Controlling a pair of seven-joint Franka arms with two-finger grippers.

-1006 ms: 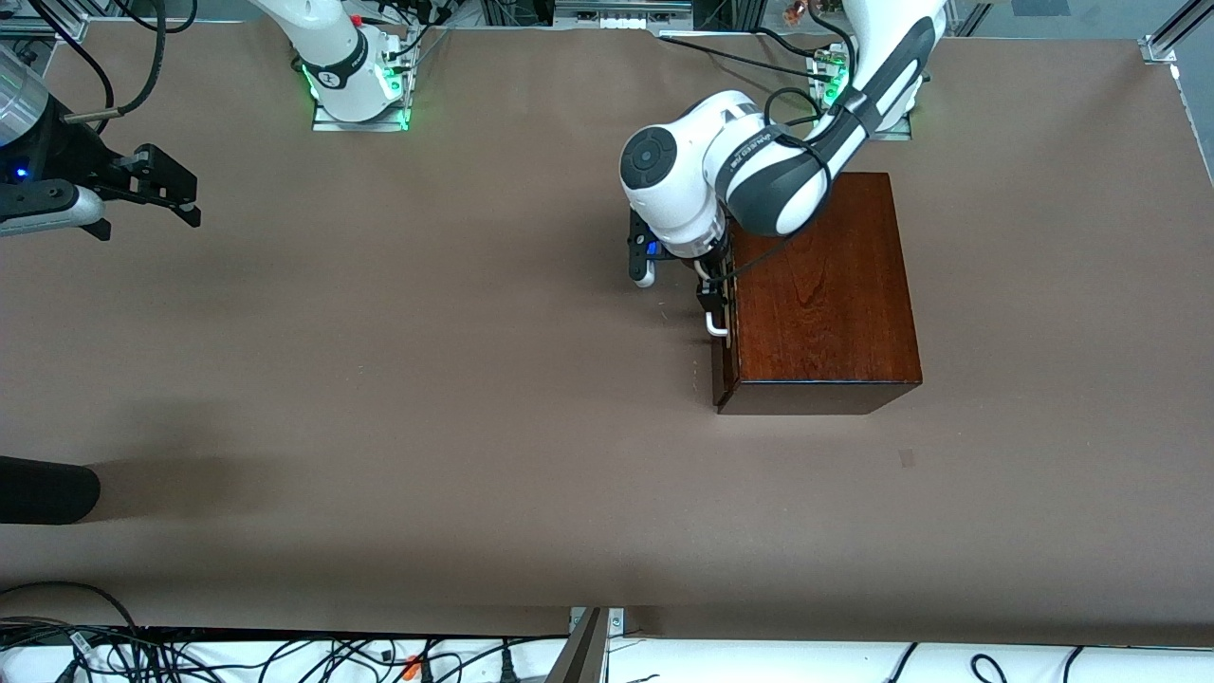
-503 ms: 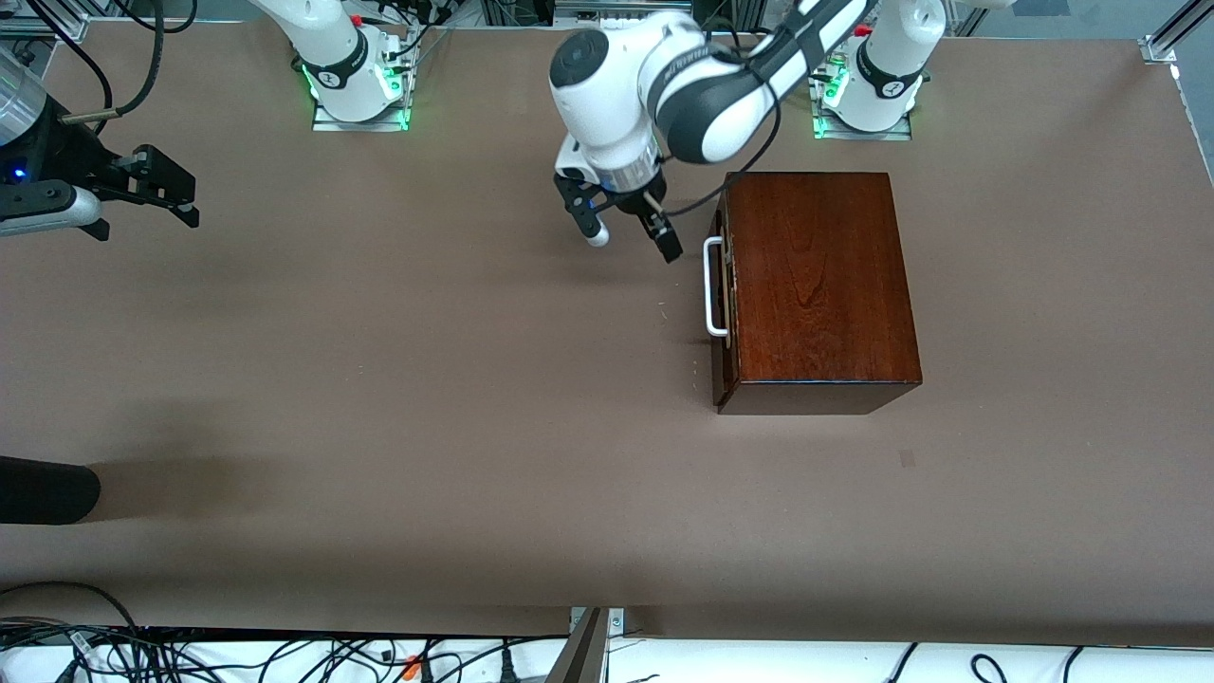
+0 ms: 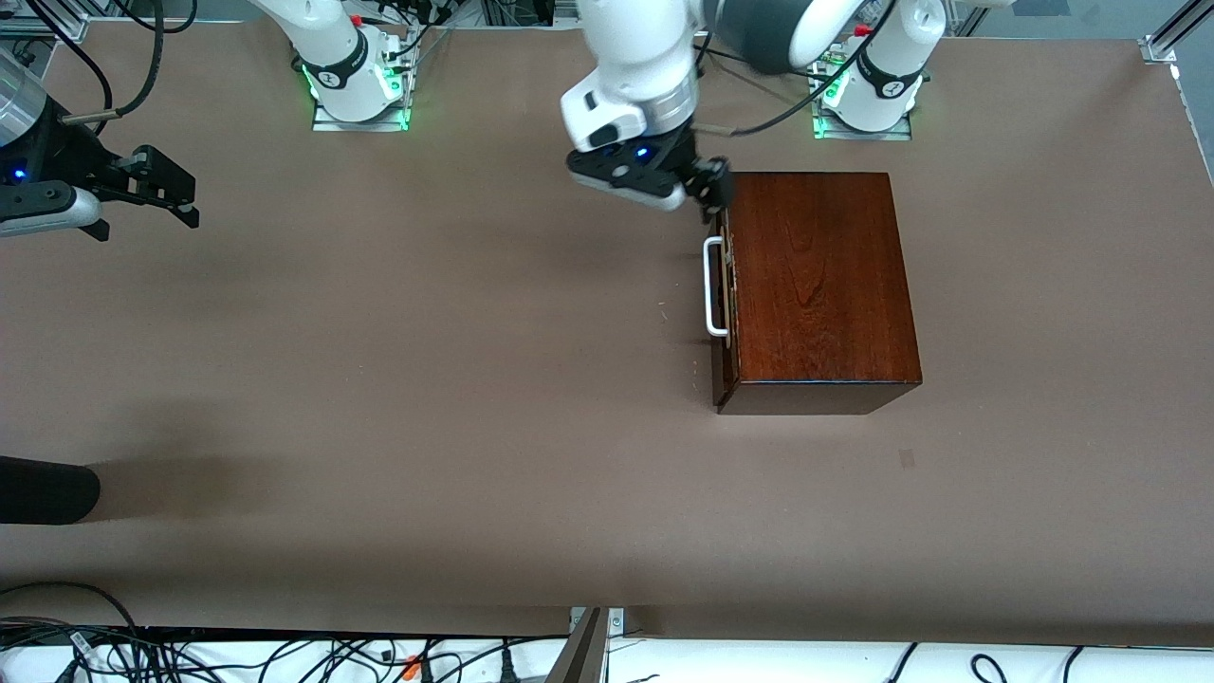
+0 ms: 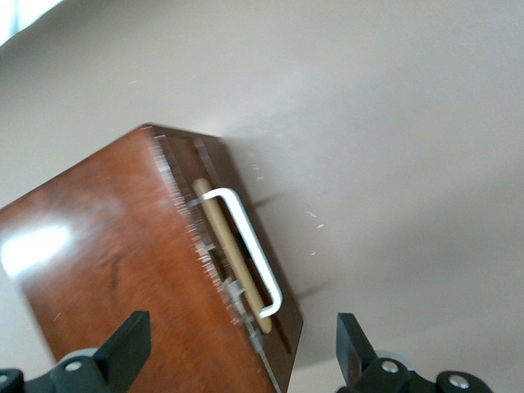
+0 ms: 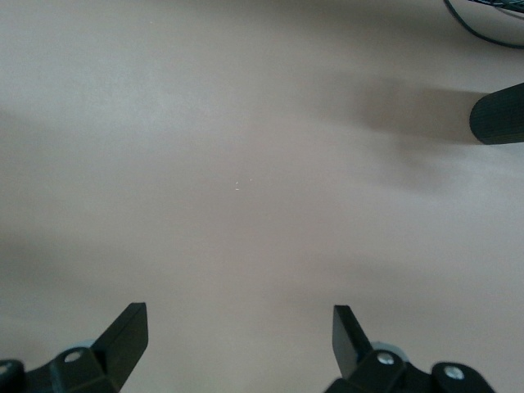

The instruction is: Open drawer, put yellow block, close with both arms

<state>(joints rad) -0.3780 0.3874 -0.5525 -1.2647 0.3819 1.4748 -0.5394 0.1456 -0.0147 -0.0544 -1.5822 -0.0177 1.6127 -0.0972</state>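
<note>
The drawer (image 3: 723,294) sits nearly shut in the dark-wood box (image 3: 816,285); no yellow block shows. The left gripper (image 3: 697,185), fingers wide, hangs above the box's corner and is rising away from the white handle (image 3: 713,286). The right gripper (image 3: 175,194) waits, fingers spread

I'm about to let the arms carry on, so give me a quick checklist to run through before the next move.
1. Drawer shut in the wooden box: ok, front flush.
2. White handle free: ok, nothing on it.
3. Left gripper released: ok, open, over the box's corner nearest the arms' bases.
4. Right gripper out of the way: ok, open, waiting over bare table at the right arm's end.
5. Yellow block placed inside: cannot tell, not visible anywhere.
</note>
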